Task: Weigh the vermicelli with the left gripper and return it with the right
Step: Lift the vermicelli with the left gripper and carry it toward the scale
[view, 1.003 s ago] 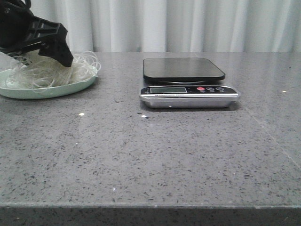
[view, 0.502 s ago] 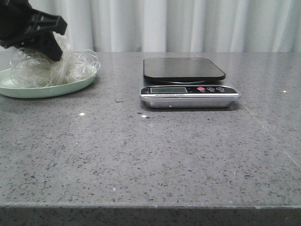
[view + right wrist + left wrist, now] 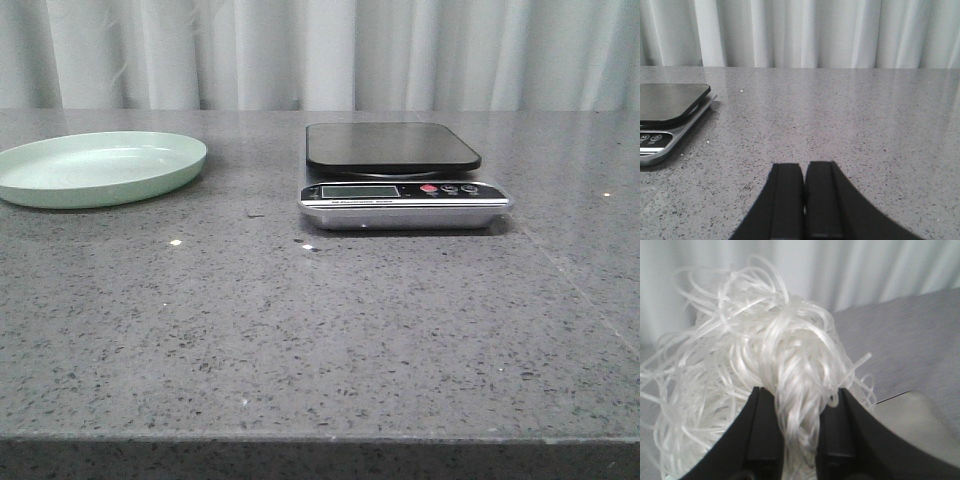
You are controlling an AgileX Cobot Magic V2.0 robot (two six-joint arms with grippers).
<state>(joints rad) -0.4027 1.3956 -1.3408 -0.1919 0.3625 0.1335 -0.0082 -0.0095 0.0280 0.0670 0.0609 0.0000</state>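
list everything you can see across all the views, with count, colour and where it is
vermicelli: one tangle, translucent white, clamped between the left gripper's fingers, off the table
plate: one, pale green, far left of the table, nothing on it
scale: one, black platform on a silver base, middle back of the table, platform bare
table: one, speckled grey
curtain: white, pleated, behind the table
left gripper: one, black, shut on the vermicelli
right gripper: one, black, shut, holding nothing, right of the scale

1. The plate [image 3: 100,168] lies on the bench [image 3: 320,330], at its far left.
2. The scale [image 3: 400,177] stands on the bench right of the plate, well apart from it.
3. The vermicelli [image 3: 765,360] sits between the left end effector's [image 3: 797,440] fingers, seemingly clear of the bench.
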